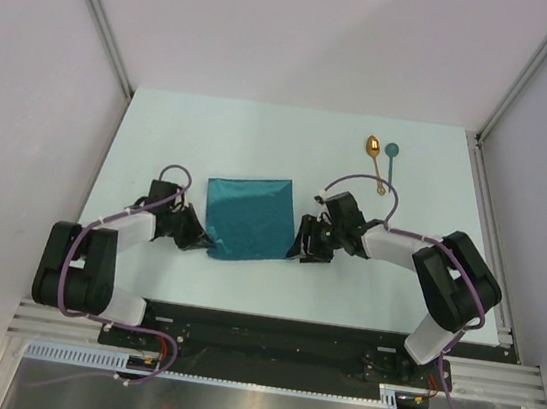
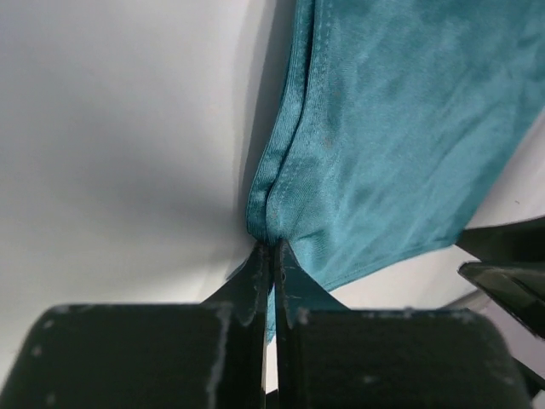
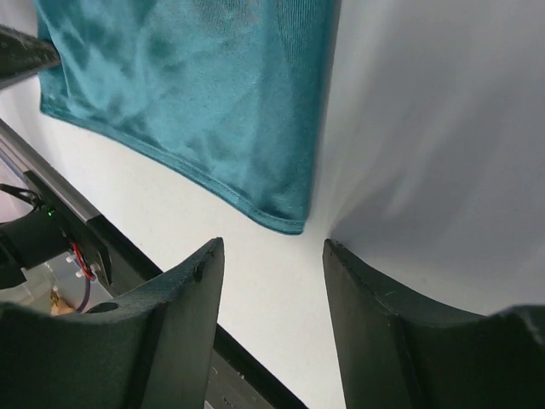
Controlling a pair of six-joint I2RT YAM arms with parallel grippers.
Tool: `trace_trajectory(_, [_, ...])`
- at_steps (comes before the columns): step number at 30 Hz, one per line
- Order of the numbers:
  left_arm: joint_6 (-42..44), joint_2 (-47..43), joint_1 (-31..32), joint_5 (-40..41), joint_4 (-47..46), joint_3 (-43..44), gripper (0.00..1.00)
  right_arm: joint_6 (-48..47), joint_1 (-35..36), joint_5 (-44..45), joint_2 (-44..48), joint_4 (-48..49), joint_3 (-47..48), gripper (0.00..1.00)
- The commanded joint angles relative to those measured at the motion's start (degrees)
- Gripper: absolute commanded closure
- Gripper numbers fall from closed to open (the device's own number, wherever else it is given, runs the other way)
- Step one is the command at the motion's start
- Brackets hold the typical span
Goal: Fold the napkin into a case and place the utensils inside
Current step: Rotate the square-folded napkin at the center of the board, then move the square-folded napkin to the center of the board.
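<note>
The teal napkin (image 1: 248,218) lies folded flat on the table between my two arms, also filling the left wrist view (image 2: 400,145) and the right wrist view (image 3: 196,94). My left gripper (image 1: 210,245) (image 2: 272,245) is shut on the napkin's near left corner, where the cloth edge bunches between the jaws. My right gripper (image 1: 300,248) (image 3: 272,247) is open just short of the near right corner, with nothing between its fingers. The utensils lie side by side at the back right: a gold spoon (image 1: 374,152) and a teal spoon (image 1: 391,160), both well away from the grippers.
A black rail (image 1: 267,330) runs along the table's near edge, also seen in the right wrist view (image 3: 77,213). Grey walls and metal posts (image 1: 102,16) close off the left, right and back. A purple cable (image 1: 357,180) loops over the right wrist.
</note>
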State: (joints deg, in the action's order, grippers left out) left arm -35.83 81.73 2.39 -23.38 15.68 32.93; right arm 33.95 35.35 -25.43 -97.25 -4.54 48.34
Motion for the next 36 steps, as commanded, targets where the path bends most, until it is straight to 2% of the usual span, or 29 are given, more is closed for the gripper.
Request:
trace_trajectory(1, [-5.6,0.6,5.3,-2.6,-3.5,-6.2,0.99,-2.3,-3.1,3.7,3.6,-2.2,-1.6,0.45])
trace_trajectory(5, [-14.2,-3.7,13.2,-2.9,-9.8,-10.2,0.91,-6.7,-6.3,7.1,6.4,-6.5,-2.1,0.44])
trace_trajectory(6, [-18.6,-5.6,17.8,-2.9,-11.8,-11.1,0.88,-7.4,-7.6,7.5,6.9,-7.8,-2.2,0.44])
trace_trajectory(7, [-20.5,-6.0,20.0,-3.3,-15.5,-11.9,0.79,-8.0,-8.3,8.1,7.6,-8.1,-2.4,0.44])
trace_trajectory(9, [-21.8,-5.7,25.2,-4.4,-17.6,-11.3,0.67,-8.8,-9.5,8.4,8.1,-9.2,-2.5,0.44])
trace_trajectory(10, [-20.6,-5.4,26.2,-4.7,-14.1,-10.3,0.58,-8.8,-10.6,7.9,8.5,-9.3,-2.9,0.44])
trace_trajectory(12, [-14.5,-6.6,27.5,-2.7,-8.1,-6.5,0.45,-8.6,-11.0,7.6,9.9,-9.0,-4.2,0.44])
trace_trajectory(13, [-12.4,-9.2,27.2,-2.3,-3.3,-5.4,0.35,-8.5,-11.0,7.3,10.2,-8.8,-4.7,0.44])
trace_trajectory(16, [-4.7,-13.5,24.8,2.4,6.9,0.8,0.25,-6.3,-10.7,5.3,11.3,-6.5,-7.0,0.42])
trace_trajectory(20, [5.0,-16.3,16.7,5.1,13.1,11.3,0.25,-0.7,-8.6,5.7,10.5,0.6,-9.5,0.41])
trace_trajectory(23, [11.5,-12.7,9.2,4.8,17.0,18.5,0.27,4.3,-6.4,8.8,8.2,3.6,-9.2,0.46])
trace_trajectory(26, [16.0,-7.6,5.7,2.6,17.5,24.4,0.27,8.5,-5.6,12.5,6.5,6.1,-9.3,0.51])
trace_trajectory(31, [20.7,1.4,4.3,-3.3,17.7,31.7,0.23,11.7,-6.7,16.6,4.9,7.3,-10.0,0.59])
trace_trajectory(36, [23.3,12.5,4.4,-2.2,19.3,35.8,0.20,10.2,-9.4,13.9,1.5,9.6,-8.5,0.66])
